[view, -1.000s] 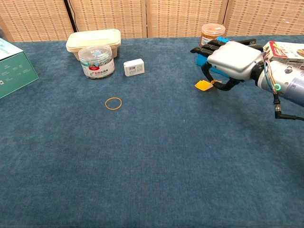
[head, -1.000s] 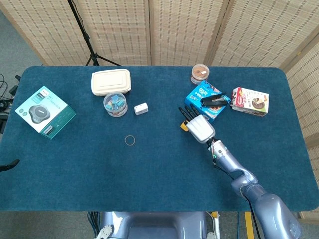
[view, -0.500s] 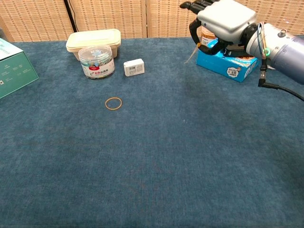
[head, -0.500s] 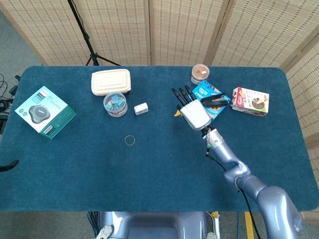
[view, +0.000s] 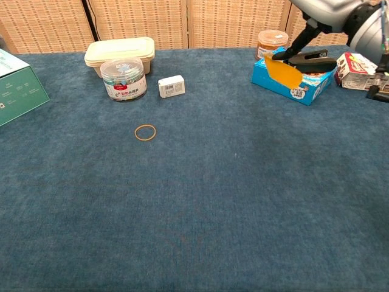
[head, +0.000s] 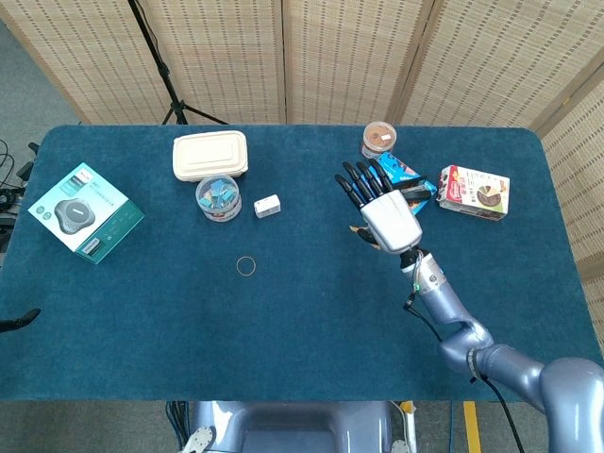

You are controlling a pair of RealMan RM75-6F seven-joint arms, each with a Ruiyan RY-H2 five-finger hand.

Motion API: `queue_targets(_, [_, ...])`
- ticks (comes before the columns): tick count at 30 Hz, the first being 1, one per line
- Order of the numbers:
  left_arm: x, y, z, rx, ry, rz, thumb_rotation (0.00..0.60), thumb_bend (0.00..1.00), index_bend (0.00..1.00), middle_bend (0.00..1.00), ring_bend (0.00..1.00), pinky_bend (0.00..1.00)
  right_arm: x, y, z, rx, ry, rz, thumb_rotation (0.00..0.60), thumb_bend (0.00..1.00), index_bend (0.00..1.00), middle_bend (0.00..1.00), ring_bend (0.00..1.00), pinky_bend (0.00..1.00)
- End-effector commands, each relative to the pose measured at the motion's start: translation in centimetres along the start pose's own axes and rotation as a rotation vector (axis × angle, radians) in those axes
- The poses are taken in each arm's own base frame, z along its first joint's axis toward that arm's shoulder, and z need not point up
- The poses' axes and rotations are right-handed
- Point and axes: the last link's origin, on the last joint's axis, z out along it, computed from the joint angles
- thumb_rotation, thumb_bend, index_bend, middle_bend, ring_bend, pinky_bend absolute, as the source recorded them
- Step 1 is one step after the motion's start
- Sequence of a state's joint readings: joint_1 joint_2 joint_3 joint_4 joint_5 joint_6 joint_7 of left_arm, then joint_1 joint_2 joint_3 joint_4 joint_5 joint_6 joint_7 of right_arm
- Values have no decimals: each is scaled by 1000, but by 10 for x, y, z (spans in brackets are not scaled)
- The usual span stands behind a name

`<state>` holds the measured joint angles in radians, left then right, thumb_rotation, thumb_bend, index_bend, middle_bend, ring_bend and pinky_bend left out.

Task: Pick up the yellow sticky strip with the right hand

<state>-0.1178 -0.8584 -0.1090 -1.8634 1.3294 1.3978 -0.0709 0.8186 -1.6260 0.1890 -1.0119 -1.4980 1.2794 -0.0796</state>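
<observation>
The yellow sticky strip [view: 281, 70] hangs in the air in front of the blue box [view: 294, 86], stuck at its top edge to the thumb of my open right hand [view: 331, 13]. In the chest view most of that hand is cut off by the top edge. The head view shows my right hand [head: 385, 212] raised over the table with its back to the camera and its fingers pointing away; the strip is hidden under it there. Of the left side only a dark sliver [head: 17, 322] shows at the head view's left edge, and I cannot tell how that hand stands.
A black stapler [view: 311, 59] lies on the blue box, with a brown jar [view: 271, 41] behind and a red-and-white box [view: 360, 64] to the right. A rubber band [view: 145, 132], clip jar [view: 123, 79], small white box [view: 171, 86], cream lunchbox [view: 120, 50] and teal box [view: 18, 85] lie to the left.
My right hand has lifted the yellow strip off the cloth, risen and moved right; the strip now dangles from it before the blue box.
</observation>
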Motion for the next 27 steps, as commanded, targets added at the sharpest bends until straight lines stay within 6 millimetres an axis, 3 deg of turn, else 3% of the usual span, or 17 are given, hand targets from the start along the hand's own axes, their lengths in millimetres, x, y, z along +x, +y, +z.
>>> queue_targets(1, [-1,1,-6,-12,-2,-1,600,0,0,0,0,0,23,13,-30,-72,12,21,600,0,0,0,0,0])
queue_targets(7, [-4,-4,-20,-24,-8,6,600,0,0,0,0,0,49,21,-69,-135,37,67,600,0,0,0,0,0])
queue_targets(17, [-9,-19,-44,-34,4,23,600,0,0,0,0,0,67,31,-141,-257,-36,68,600,0,0,0,0,0])
queue_targets(22, [-10,-24,-47,-53,24,28,600,0,0,0,0,0,84,30,-171,-336,-87,94,600,0,0,0,0,0])
queue_targets(27, [-9,-24,-46,-74,45,30,600,0,0,0,0,0,91,29,-187,-377,-82,108,600,0,0,0,0,0])
